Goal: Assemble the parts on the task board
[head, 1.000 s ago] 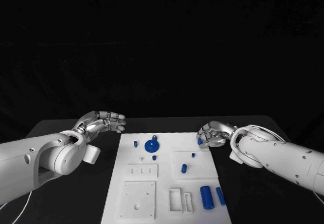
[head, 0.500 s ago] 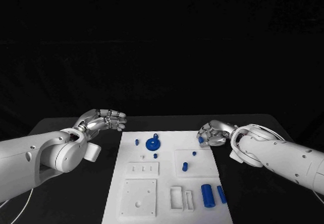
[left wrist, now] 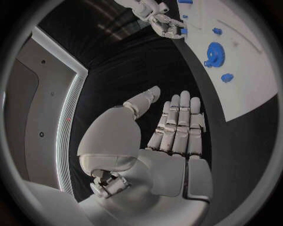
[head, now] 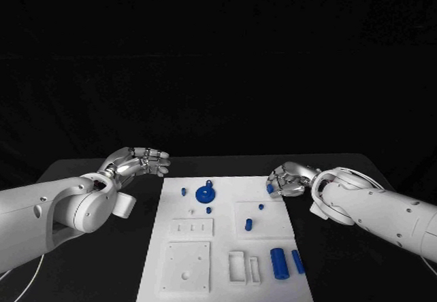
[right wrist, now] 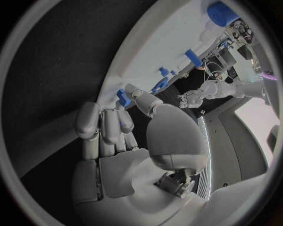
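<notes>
My right hand (head: 288,180) hovers at the far right corner of the flat white rectangular task board (head: 271,286), which lies on the black table (head: 355,267). Its fingers are curled around a small blue plastic part (head: 271,190), not yet pinched between the thumb and the fingertips. In the right wrist view the same small blue part (right wrist: 122,97) sits at the tips of my bent fingers (right wrist: 105,127), right at the board's edge.

My left hand (head: 139,163) floats off the board's far left corner, apart from it, over bare black table. It holds nothing. In the left wrist view its fingers (left wrist: 179,123) lie nearly straight and close together, the thumb standing off to one side.

Between my two hands, near the board's far edge, lies a round blue gear-like disc (head: 205,193). A short blue peg (head: 184,191) stands just beside it on the side of my left hand, and a tiny blue stud (head: 208,210) sits just nearer me than the disc.

Nearer me than my right hand, a small blue knob (head: 261,207) and a blue oblong pin (head: 248,225) stand on a raised white square. Closer to me still, a thick blue cylinder (head: 279,264) and a thinner blue rod (head: 298,263) lie side by side near the board's right edge.
</notes>
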